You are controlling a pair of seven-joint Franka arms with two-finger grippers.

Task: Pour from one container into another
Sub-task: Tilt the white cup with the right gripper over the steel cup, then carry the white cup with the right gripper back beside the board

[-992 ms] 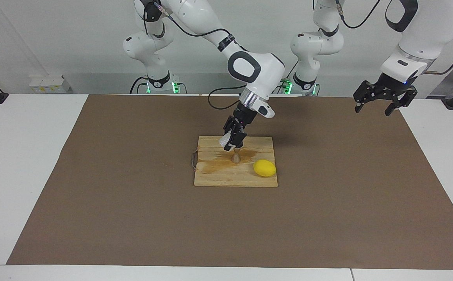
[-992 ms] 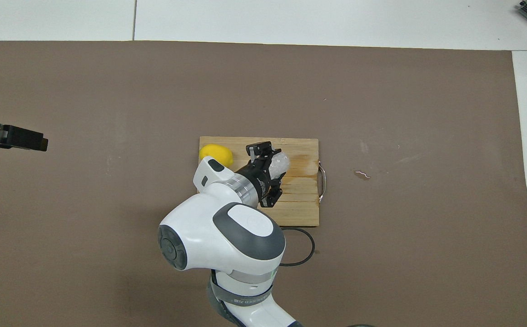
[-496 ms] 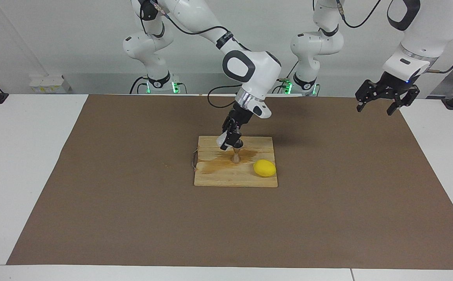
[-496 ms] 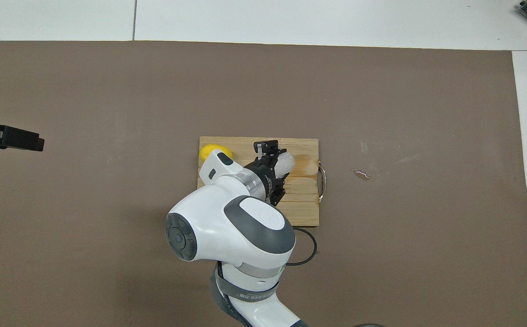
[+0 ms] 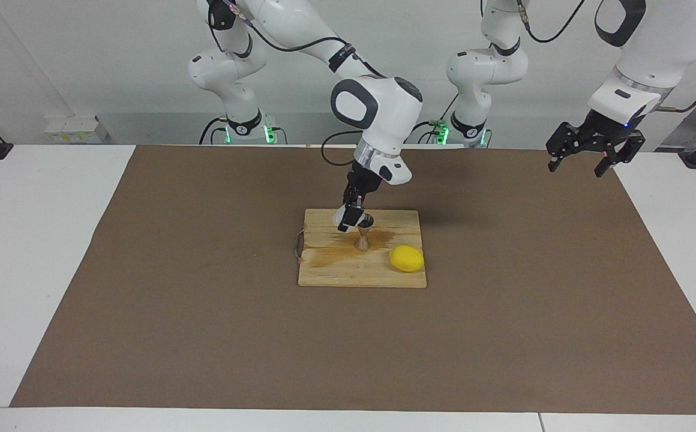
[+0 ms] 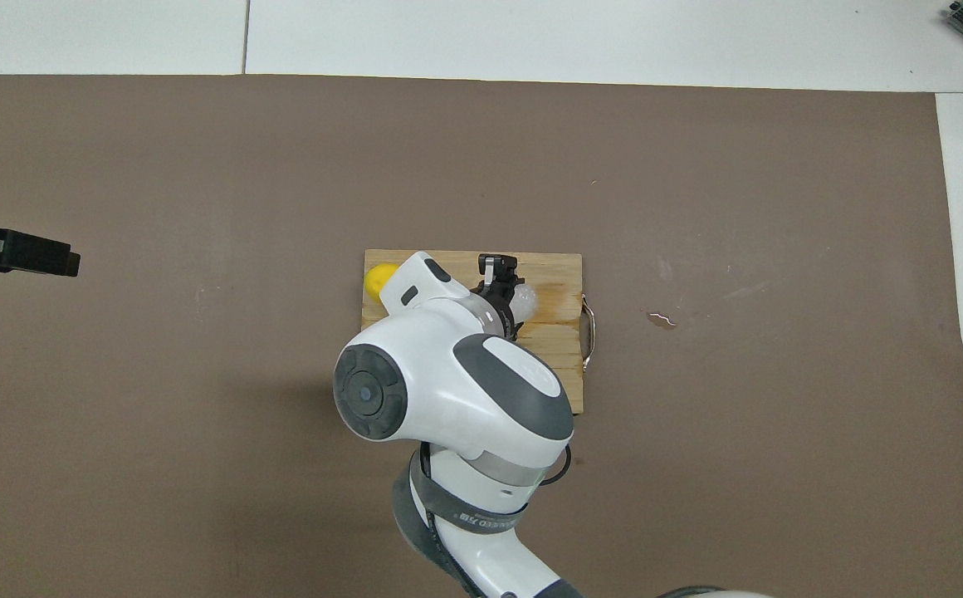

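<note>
My right gripper is shut on the translucent whitish cup, holding it just above the wooden board. The cup hangs close over the rim of the small metal jigger, which stands upright on the board. In the overhead view the right arm hides the jigger. My left gripper waits open and empty in the air over the mat's edge at the left arm's end.
A yellow lemon lies on the board beside the jigger, toward the left arm's end. A dark wet stain spreads across the board around the jigger. The board's wire handle points toward the right arm's end.
The right arm's wrist has swung more upright over the board, carrying the cup a little toward the right arm's end. The left gripper held still.
</note>
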